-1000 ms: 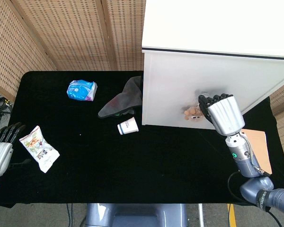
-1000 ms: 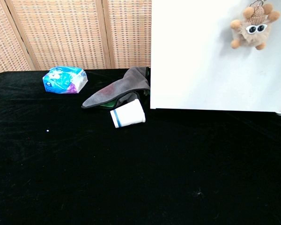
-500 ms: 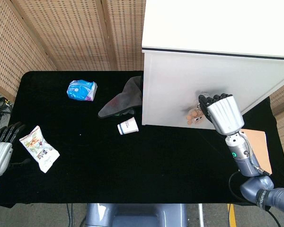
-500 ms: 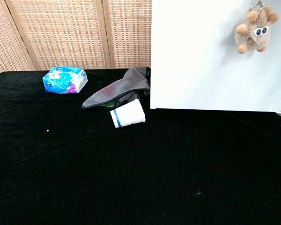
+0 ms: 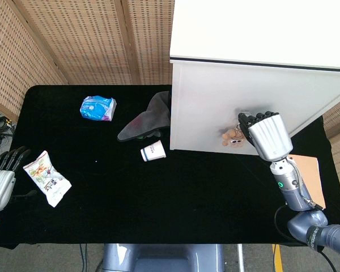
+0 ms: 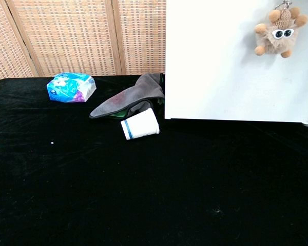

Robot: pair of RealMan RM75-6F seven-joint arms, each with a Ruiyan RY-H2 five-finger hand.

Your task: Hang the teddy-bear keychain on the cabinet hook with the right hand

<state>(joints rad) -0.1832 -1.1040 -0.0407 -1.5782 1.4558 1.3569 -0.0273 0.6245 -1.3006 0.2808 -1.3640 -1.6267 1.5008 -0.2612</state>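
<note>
Teddy-bear keychain (image 6: 277, 35): brown plush with googly eyes, hanging in front of the white cabinet (image 6: 231, 77) by a small metal ring at its top; the hook itself is too small to make out.

Right hand (image 5: 264, 134): raised against the cabinet face just beside the keychain (image 5: 232, 136), back of the hand toward the head camera, dark fingers (image 5: 250, 118) pointing up. Whether it has hold of the toy or its ring cannot be told from here; the chest view shows the bear with no fingers on it.

Left hand (image 5: 1, 180): low at the table's near left edge, fingers extended and apart, holding nothing.

Paper cup (image 6: 139, 124): white with a blue band, lying on its side near the cabinet's lower left corner, mouth turned away; contents not visible.

Dark cloth (image 6: 128, 97): crumpled just behind the cup, against the cabinet's side.

Tissue pack (image 6: 70, 87): blue and white, far left of the cloth.

Snack packet (image 5: 47, 177): flat on the black table (image 5: 175, 198), just beside the left hand.
</note>
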